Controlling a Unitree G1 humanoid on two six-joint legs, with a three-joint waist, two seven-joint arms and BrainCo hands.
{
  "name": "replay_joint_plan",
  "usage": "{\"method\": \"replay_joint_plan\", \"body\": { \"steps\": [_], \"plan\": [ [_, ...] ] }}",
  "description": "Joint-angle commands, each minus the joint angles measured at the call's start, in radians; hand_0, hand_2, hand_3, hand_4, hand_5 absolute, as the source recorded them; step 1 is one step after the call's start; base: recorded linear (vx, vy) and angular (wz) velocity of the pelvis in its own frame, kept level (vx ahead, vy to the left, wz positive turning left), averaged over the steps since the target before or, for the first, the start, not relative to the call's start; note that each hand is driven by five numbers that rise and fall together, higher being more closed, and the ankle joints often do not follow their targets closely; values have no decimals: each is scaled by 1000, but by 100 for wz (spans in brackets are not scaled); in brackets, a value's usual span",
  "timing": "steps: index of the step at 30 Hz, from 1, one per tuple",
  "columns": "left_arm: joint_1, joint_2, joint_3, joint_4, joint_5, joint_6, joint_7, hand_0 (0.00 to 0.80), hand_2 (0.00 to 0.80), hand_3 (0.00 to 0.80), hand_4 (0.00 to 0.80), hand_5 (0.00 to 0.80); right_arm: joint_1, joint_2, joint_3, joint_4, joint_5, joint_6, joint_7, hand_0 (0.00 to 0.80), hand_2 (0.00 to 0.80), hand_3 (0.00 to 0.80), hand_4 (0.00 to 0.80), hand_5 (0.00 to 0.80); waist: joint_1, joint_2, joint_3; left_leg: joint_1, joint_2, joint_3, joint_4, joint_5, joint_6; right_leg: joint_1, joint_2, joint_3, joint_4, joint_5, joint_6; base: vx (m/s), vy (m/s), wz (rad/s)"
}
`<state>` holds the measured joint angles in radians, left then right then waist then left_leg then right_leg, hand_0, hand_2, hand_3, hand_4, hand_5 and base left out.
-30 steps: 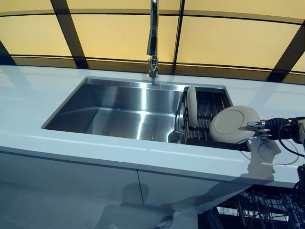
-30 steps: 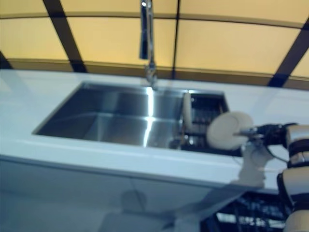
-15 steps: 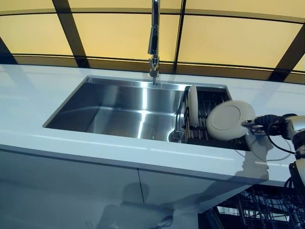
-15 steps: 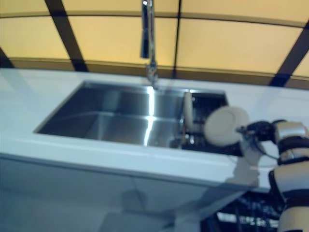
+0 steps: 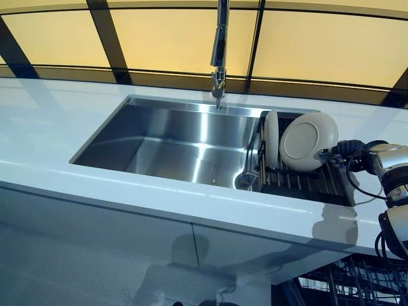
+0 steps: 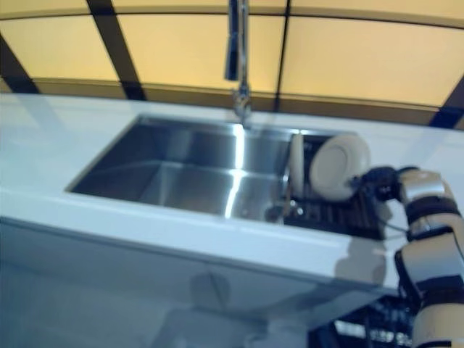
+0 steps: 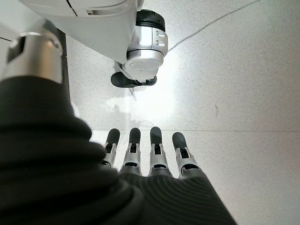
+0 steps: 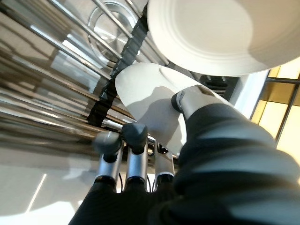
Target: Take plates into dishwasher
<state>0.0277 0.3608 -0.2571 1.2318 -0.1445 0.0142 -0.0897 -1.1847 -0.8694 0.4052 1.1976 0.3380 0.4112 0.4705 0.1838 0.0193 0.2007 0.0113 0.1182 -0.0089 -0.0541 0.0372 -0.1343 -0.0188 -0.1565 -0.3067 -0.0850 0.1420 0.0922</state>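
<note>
A round cream plate [image 5: 308,141] hangs on edge over the dark dish rack [image 5: 306,185] in the right end of the steel sink [image 5: 159,137]. My right hand [image 5: 347,151] is shut on the plate's rim from the right. In the right wrist view the thumb [image 8: 192,101] presses on the held plate [image 8: 145,91] and the fingers [image 8: 131,154] curl behind it. A second cream plate [image 5: 272,139] stands upright in the rack just left of the held one. My left hand [image 7: 150,154] shows only in its wrist view, fingers straight, above the floor.
A tall faucet [image 5: 220,51] rises behind the sink. White countertop [image 5: 38,127] surrounds the basin, with a yellow wall behind. A wire dishwasher rack [image 5: 344,287] shows below the counter edge at lower right.
The camera view has shifted. My right hand has carried the plate back, from the rack's front right corner to close beside the standing plate.
</note>
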Motion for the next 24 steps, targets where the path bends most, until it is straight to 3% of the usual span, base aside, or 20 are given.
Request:
{"method": "replay_joint_plan", "body": {
  "steps": [1, 6, 24],
  "plan": [
    [-26, 14, -58, 8, -2, 4, 16, 0, 0, 0, 0, 0, -54, -3, 74, -39, 45, -77, -22, 800, 800, 800, 800, 800, 25, -56, 36, -7, -50, 12, -33, 43, 51, 54, -29, 49, 19, -27, 21, 8, 38, -2],
    [-27, 14, -56, 7, 18, 24, 15, 0, 0, 0, 0, 0, -41, -8, 60, -89, 60, -117, -38, 800, 800, 800, 800, 800, 10, -71, 7, 15, -49, 31, -33, 31, 53, 68, -29, 61, 17, -29, 23, 16, 37, -4],
    [-36, -2, -43, 41, 52, 54, 27, 0, 0, 0, 0, 0, -53, -54, 62, -217, 120, -117, -108, 800, 800, 800, 800, 800, -49, -127, -83, 82, -35, 106, -32, 2, 61, 98, -21, 119, 7, -28, 32, 11, 37, -12]
  ]
}}
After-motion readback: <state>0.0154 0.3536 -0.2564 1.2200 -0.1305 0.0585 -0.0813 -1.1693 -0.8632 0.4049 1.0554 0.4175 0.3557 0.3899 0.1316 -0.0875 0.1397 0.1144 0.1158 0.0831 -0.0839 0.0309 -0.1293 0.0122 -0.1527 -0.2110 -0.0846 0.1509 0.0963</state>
